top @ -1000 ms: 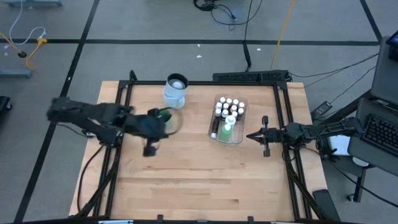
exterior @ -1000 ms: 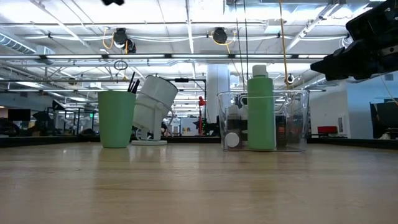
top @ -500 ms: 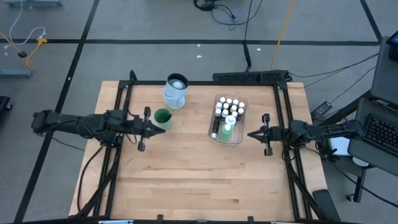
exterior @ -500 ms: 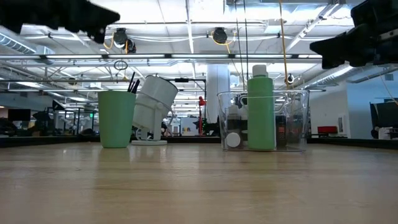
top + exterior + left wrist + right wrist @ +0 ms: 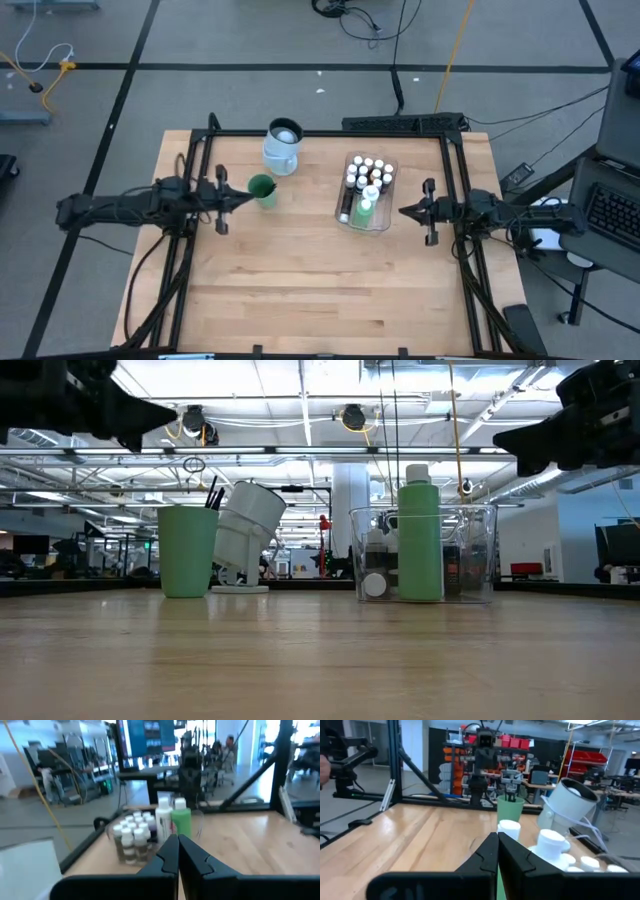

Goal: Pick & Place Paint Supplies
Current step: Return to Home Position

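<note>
The clear tub (image 5: 365, 190) at the table's far right holds several tiny white-capped bottles (image 5: 131, 831) and a taller green bottle (image 5: 419, 535), all but one upright on its floor. A green cup (image 5: 262, 188) stands left of it with dark-handled brushes (image 5: 213, 494) sticking out of its top. My left gripper (image 5: 245, 197) hovers level and shut just left of the cup, touching nothing. My right gripper (image 5: 402, 211) hovers level and shut just right of the tub, also with nothing in it. In both wrist views the fingers (image 5: 177, 845) (image 5: 497, 842) meet at their tips.
A big white-and-pale-blue mug (image 5: 283, 145) sits tilted behind the green cup near the far edge. A black frame (image 5: 330, 133) runs along the table's far, left and right sides. Bare wood (image 5: 320, 280) fills the near half.
My left gripper has drawn back from above the green cup toward the table's left edge. It has sunk and tipped from pointing down to level, and it stays shut. The cup, tub and bottles have kept their places.
</note>
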Motion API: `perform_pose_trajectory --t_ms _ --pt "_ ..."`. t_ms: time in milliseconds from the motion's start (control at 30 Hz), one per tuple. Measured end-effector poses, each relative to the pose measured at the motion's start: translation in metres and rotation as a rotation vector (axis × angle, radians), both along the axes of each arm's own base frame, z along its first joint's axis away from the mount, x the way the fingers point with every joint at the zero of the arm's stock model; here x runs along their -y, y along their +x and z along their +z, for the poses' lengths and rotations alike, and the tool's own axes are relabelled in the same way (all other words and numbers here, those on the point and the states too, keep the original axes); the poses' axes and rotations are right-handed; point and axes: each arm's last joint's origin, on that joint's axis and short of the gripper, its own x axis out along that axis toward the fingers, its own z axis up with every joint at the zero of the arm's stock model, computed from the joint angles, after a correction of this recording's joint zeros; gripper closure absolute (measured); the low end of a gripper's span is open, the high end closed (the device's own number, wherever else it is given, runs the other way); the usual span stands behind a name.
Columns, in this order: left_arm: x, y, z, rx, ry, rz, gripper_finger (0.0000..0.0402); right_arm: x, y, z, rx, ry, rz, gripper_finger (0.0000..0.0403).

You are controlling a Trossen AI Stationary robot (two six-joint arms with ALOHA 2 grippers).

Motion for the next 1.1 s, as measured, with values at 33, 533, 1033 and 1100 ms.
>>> perform_pose_trajectory --t_ms 33,533,1033,1100 --pt "0.001 -0.003 0.002 0.016 0.002 0.0 0.0401 0.0 -0.001 -0.001 -0.007 0.0 0.001 0.0402" --pt "0.004 -0.013 -0.007 -0.054 0.085 0.038 0.0401 0.0 -0.005 0.001 0.035 0.085 0.007 0.0403" --pt "-0.009 -0.01 -0.056 -0.14 0.021 0.086 0.04 0.002 -0.005 0.002 0.05 0.128 -0.048 0.0403" --pt "-0.01 -0.01 -0.057 -0.14 0.011 0.097 0.04 0.003 -0.005 0.001 0.039 0.131 -0.084 0.0403"
